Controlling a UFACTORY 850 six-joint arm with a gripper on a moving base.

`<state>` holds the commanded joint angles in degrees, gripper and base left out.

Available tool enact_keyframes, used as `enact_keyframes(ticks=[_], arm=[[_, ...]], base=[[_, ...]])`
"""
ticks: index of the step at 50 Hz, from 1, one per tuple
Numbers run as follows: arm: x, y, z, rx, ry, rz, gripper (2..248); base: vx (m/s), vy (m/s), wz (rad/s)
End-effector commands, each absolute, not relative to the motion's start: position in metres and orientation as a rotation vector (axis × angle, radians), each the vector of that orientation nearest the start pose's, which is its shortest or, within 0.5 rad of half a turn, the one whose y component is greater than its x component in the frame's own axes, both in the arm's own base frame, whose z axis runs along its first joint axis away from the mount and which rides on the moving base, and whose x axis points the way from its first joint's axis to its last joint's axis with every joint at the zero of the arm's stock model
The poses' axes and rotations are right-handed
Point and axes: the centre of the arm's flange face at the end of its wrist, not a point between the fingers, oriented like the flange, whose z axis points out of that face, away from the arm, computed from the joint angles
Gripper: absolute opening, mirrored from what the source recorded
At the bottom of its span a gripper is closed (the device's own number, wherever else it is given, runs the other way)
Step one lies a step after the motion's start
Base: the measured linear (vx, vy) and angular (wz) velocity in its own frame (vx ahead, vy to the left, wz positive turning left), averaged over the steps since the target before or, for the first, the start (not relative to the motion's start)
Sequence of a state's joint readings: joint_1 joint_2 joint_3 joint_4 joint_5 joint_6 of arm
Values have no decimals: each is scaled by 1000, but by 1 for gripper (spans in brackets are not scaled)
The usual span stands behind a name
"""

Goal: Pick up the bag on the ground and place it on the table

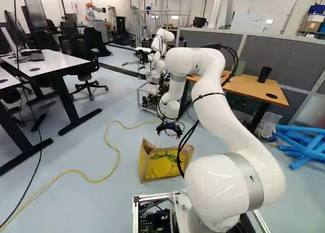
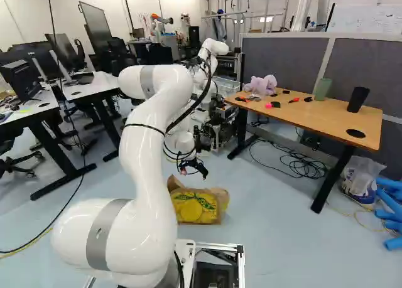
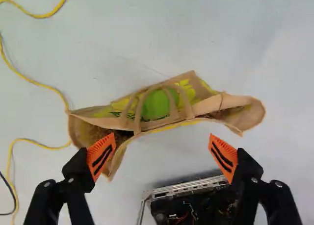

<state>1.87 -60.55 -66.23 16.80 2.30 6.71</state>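
The hand [image 3: 162, 136] hangs nearest the lens, spread wide, its orange pads [image 3: 101, 155] well apart and gripping nothing. Ahead of it, on the floor [image 2: 270, 206], sits the bag [image 3: 156, 106], just beyond the robot's own metal frame [image 3: 189, 188]. Its mouth gapes at both ends; the handles [image 3: 138, 118] loop limply across the printed side.

It looks like coarse woven cloth, soft and floppy, with some stiffness in the walls. Nothing about it seems fragile, and the weave should give the pads decent friction. It is probably light, though what the dark interior holds cannot be told.

The best hold would be both handles pinched together near the middle, so the weight hangs evenly. One handle alone could let it tilt; a fistful of rim might fold the side or slip out. Expect it to sag and swing once lifted, so it should go high enough to clear the edge of the tabletop [image 2: 308, 117], near the purple plush toy [image 2: 260, 85].
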Motion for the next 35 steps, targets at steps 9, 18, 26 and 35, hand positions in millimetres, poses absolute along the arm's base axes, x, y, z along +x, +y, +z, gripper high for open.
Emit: enact_keyframes(ticks=[9,18,26,35], arm=[[545,17,44,-3005,806,-197,247],[547,16,30,-2935,1023,-181,247],[548,16,18,-2860,1212,-168,247],[549,16,5,-2762,1419,-153,247]], base=[[0,0,0],[0,0,0],[0,0,0],[0,0,0]])
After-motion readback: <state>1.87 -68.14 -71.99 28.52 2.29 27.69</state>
